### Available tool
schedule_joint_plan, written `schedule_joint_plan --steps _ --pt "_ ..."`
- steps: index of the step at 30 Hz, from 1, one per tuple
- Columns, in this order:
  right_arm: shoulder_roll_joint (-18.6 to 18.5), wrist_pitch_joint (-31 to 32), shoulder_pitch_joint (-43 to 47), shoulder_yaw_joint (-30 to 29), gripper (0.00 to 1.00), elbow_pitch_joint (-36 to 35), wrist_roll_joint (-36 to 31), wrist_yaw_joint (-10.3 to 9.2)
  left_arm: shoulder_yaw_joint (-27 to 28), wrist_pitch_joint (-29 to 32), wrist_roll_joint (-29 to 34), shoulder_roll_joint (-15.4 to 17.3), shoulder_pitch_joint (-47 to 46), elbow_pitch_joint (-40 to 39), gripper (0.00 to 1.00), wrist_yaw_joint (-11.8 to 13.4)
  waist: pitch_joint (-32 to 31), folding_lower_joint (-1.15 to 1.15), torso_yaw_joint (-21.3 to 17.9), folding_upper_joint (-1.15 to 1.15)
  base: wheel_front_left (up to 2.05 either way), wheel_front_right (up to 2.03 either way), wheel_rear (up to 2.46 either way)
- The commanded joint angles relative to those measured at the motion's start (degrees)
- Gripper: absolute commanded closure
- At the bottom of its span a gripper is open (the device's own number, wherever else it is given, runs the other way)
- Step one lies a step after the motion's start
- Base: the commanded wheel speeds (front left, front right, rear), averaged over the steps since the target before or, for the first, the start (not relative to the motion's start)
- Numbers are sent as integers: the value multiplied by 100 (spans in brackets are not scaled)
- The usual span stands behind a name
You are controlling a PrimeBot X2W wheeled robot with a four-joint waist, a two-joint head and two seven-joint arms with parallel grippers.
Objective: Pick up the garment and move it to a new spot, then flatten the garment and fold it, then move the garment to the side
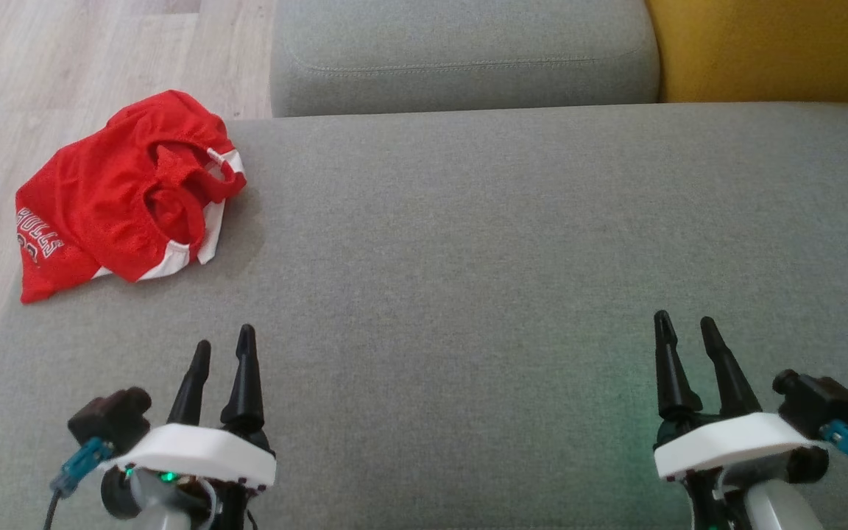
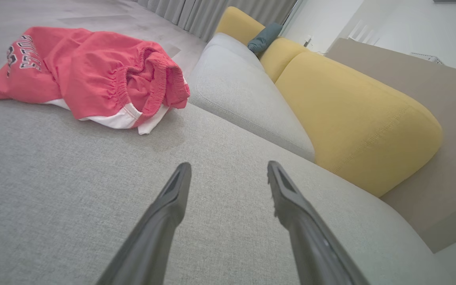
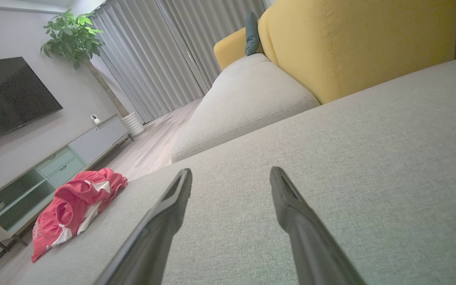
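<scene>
While the head view shows left hand (image 1: 224,336) and right hand (image 1: 684,318) released, we log the garment (image 1: 122,199) overhanging the far-left edge of the sofa seat (image 1: 468,250). Left wrist view: a shallow pinch could tip it onto the floor (image 2: 77,14). Right wrist view: garment well apart; reach doubtful.
</scene>
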Motion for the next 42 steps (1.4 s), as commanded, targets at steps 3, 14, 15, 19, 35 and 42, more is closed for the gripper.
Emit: schedule_joint_plan --steps 3,14,15,19,35,42 --pt "-41 -150 -235 163 0 -158 -352 34 92 -120 338 81 -122 -226 0 49 -7 0 6 0 0 0 0" --pt "-45 -336 -261 265 0 -142 -1126 38 9 -304 1002 87 -81 -127 0 117 -20 0 11 0 0 0 0" --pt "-45 -353 -264 272 0 -143 -1198 38 3 -321 1060 87 -82 -119 0 124 -18 0 11 0 0 0 0" --pt "-47 -420 -279 298 0 -151 -1484 39 -28 -388 1297 90 -89 -99 0 144 -12 0 14 0 0 0 0" --pt "-51 -635 -337 311 0 -200 -2335 44 -53 -601 1975 97 -80 -92 0 258 1 0 30 0 0 0 0" --pt "-51 -635 -355 266 0 -172 -2249 44 -39 -601 1927 97 -95 -49 0 257 -1 0 33 0 0 0 0"
